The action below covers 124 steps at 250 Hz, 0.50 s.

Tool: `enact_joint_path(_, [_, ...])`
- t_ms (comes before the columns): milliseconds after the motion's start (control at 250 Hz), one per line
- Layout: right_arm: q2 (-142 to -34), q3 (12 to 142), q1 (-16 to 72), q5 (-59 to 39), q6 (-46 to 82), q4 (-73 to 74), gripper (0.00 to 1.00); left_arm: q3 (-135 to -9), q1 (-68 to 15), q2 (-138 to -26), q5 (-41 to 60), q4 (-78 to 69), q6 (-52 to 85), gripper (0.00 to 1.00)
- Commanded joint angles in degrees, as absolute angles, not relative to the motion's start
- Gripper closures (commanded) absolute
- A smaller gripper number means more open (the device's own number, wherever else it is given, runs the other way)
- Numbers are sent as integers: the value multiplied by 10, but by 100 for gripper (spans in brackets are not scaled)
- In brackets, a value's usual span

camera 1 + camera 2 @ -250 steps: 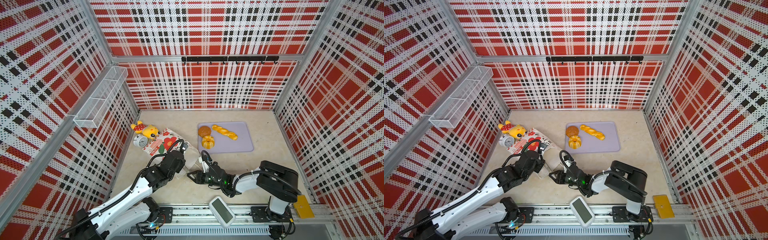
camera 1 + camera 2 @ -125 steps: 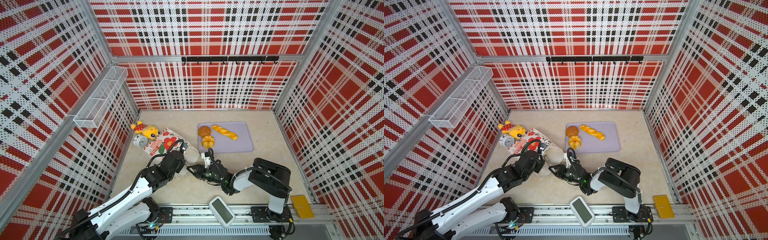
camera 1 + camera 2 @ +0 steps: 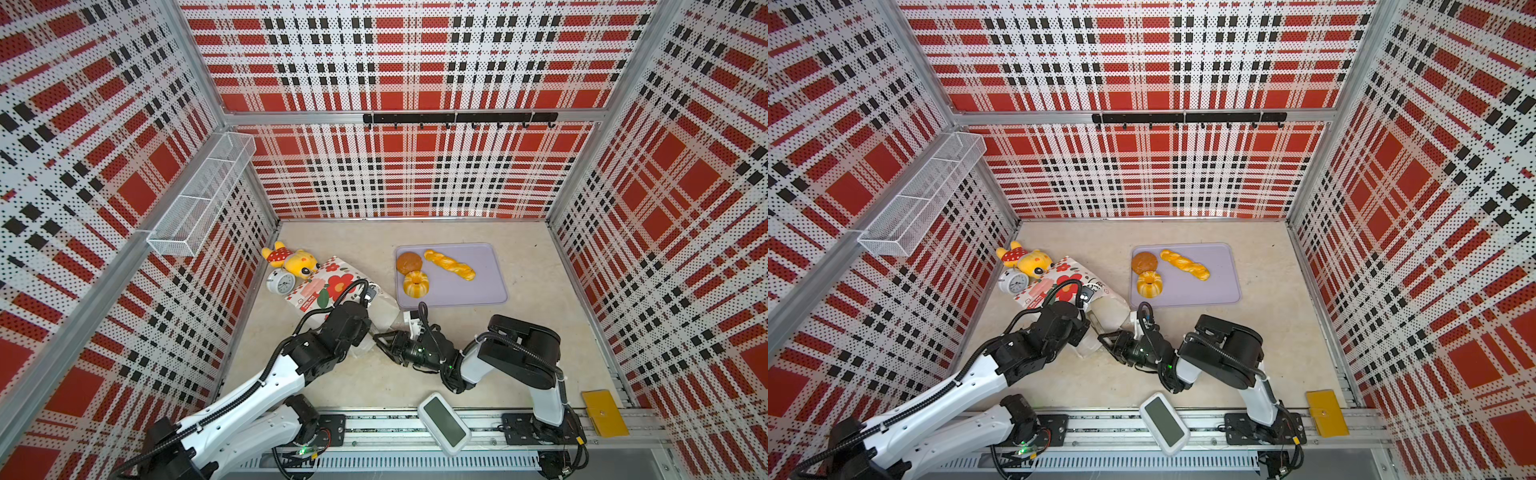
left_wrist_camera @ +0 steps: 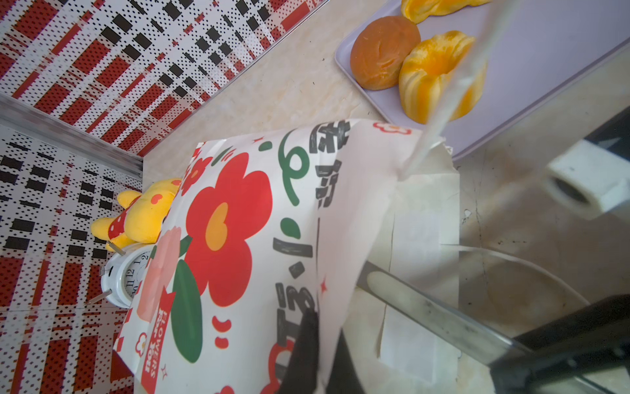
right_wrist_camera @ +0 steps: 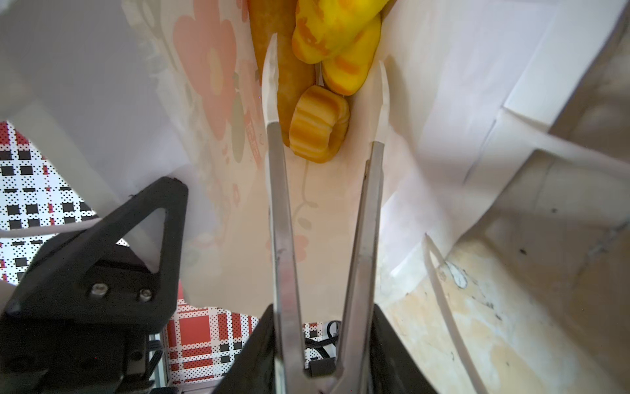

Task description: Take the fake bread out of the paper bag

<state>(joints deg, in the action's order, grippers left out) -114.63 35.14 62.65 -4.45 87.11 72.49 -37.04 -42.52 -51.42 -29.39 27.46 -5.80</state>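
Your right fingers [image 5: 278, 204], spread, flank a glossy yellow ring-shaped fake bread [image 5: 318, 124] inside the lying flowered white paper bag [image 4: 238, 221]; left fingers [image 4: 426, 308] pinch its rim, probably holding the mouth open. Three loaves [image 3: 449, 264] sit on the lilac tray [image 3: 478, 286] beyond.

Paper bag [image 3: 332, 282] lies on its side at table [image 3: 415, 374] left, plush toy [image 3: 291, 259] and clock [image 3: 281, 282] just beside its rear end. Tray [image 3: 478, 286] sits right of it, bearing three bread pieces [image 3: 415, 283]; more bread [image 5: 318, 133] lies inside the bag.
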Motion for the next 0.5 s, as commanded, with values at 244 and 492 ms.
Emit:
enact_joint_path(244, [-1154,361,602,-7,890,808,63,-380,-433,-516,-299,264,-47,100])
enact_joint_path(492, [-1162,395,580,-22,902,769,63,-381,-434,-516,-299,264,-46,100])
